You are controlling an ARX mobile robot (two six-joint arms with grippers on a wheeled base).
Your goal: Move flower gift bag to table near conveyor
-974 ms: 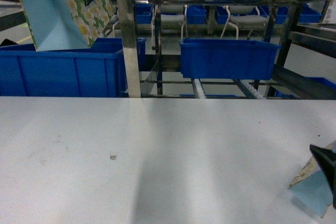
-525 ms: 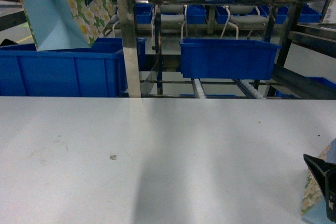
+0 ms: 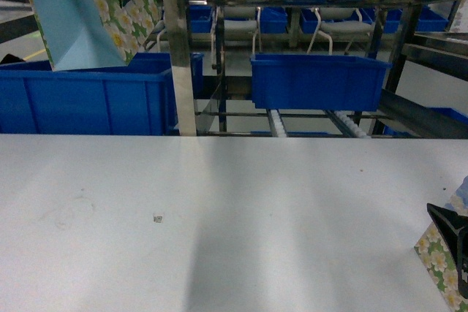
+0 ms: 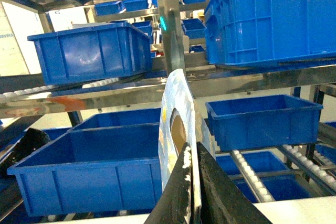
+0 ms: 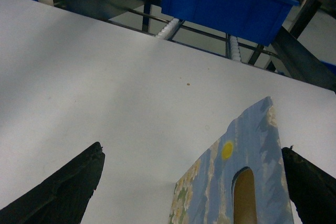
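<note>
left gripper (image 4: 191,182): jaws pinched on the rim of a flower bag (image 3: 88,12), held high over a blue bin (image 3: 80,96) at the conveyor (image 3: 307,122). right gripper (image 5: 194,182): jaws wide, straddling a second bag (image 5: 241,182) that stands at the right edge of the white bench (image 3: 219,217). no legible writing or labels on either bag.

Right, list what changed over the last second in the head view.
At lower right, the second flower gift bag turned: its pale blue panel gave way to the flowered face, now more upright. The right gripper shifted slightly beside it. The raised flower gift bag in the left gripper, blue bins and table stayed put.
</note>
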